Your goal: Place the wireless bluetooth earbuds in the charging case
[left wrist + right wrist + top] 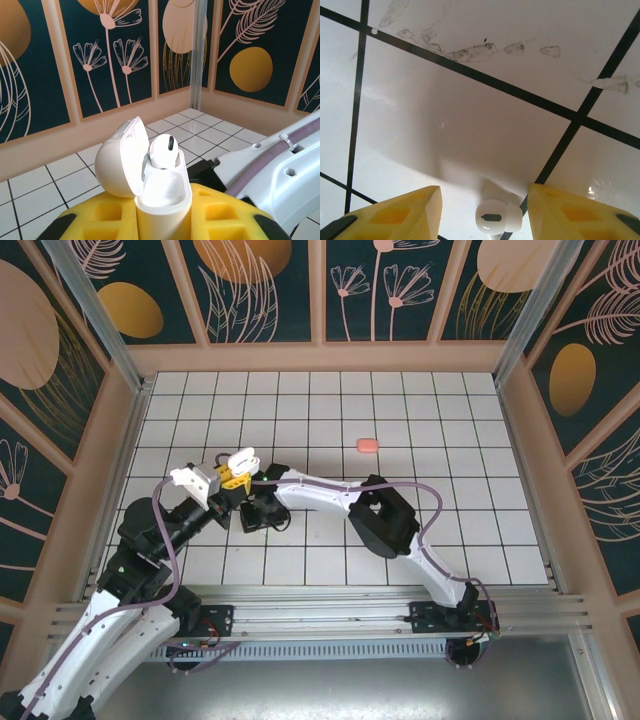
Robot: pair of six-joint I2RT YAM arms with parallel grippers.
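Nearest: white glossy plastic charging case (162, 192), pinched upright by the left pincer (164, 215), whose yellow fingers (220, 212) were pressed together on its body; its lid (117, 165) was hinged open.
Seated earbud (163, 150): small, white and glossy, standing in the case with its head above the rim; I could not tell how fully it sat.
Right pincer (484, 200): spread low over the white tiled bench (470, 115), one finger on each side of a loose earbud (498, 216), white and glossy, lying flat and not gripped.
Risk: the slick bud was closer to one finger, so an uneven close would likely flick it away or roll it.
Risk two: a crooked pinch might later jam against the case rim.
Around: a salmon-pink piece (368, 445) lay well apart up the bench, too small to identify.
Obstruction: the right arm's white link (280, 170) sat just beside the case, crowding any approach.
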